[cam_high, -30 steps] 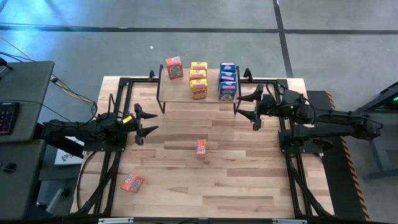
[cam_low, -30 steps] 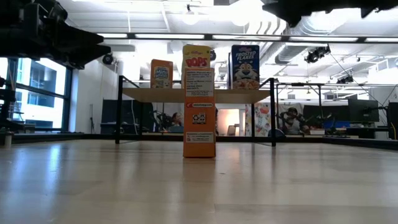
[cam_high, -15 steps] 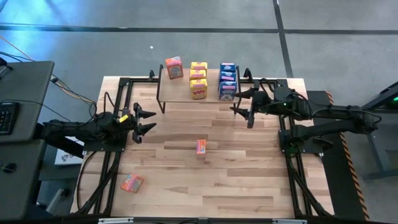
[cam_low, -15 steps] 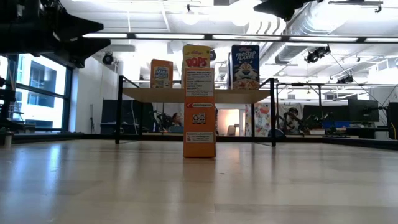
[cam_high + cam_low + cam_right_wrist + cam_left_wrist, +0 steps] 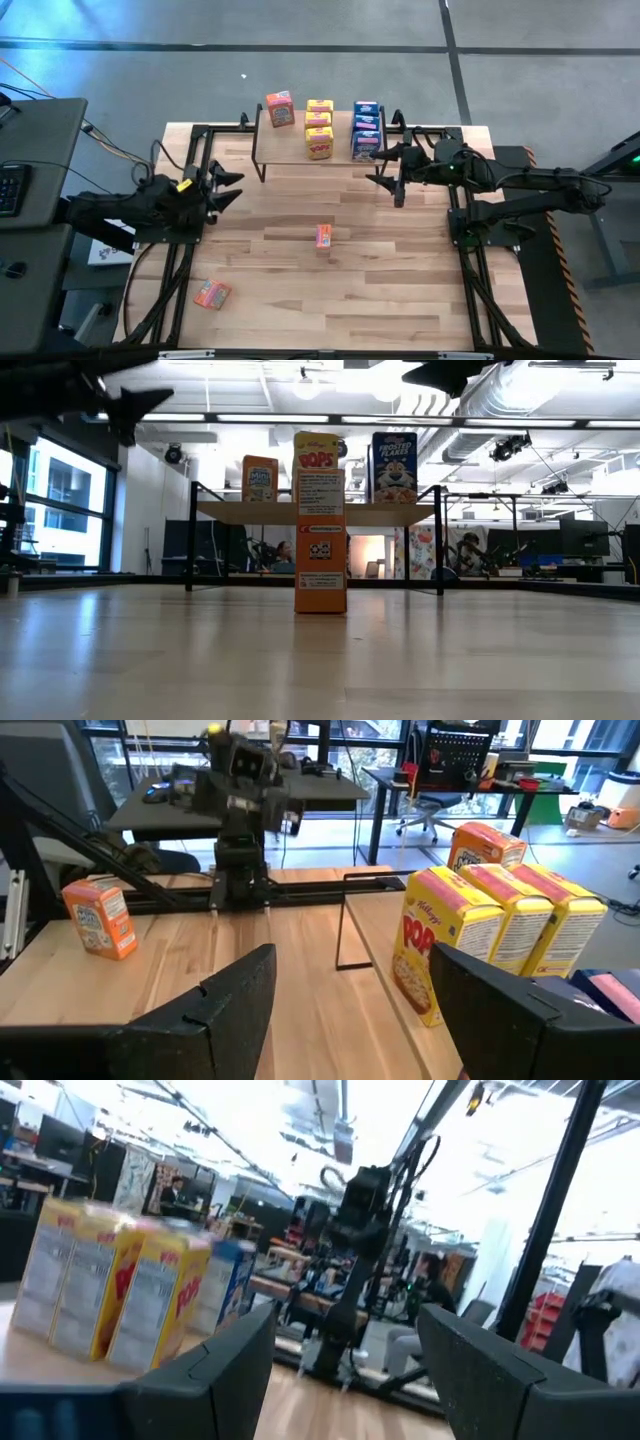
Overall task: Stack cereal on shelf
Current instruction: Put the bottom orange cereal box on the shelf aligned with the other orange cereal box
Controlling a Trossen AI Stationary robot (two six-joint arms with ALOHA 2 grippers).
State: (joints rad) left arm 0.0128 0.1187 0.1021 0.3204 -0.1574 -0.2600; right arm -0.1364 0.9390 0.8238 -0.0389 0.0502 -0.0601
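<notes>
The shelf stands at the table's far edge. On its top stand one orange-red cereal box, three yellow boxes in a row and three blue boxes in a row. Another orange-red box stands upright mid-table. A third orange-red box stands upright near the near left corner. My left gripper is open in the air over the table's left side. My right gripper is open, just off the shelf's right end, beside the blue boxes. Both grippers are empty.
Black frame rails run along the table's left and right sides and behind the shelf. Bare wood lies between the shelf and the mid-table box. In the right wrist view the yellow boxes are close ahead, and the left arm is across the table.
My right gripper has hardly moved, staying open. My left gripper has drawn back a little toward the left edge and risen, staying open. No box has moved.
</notes>
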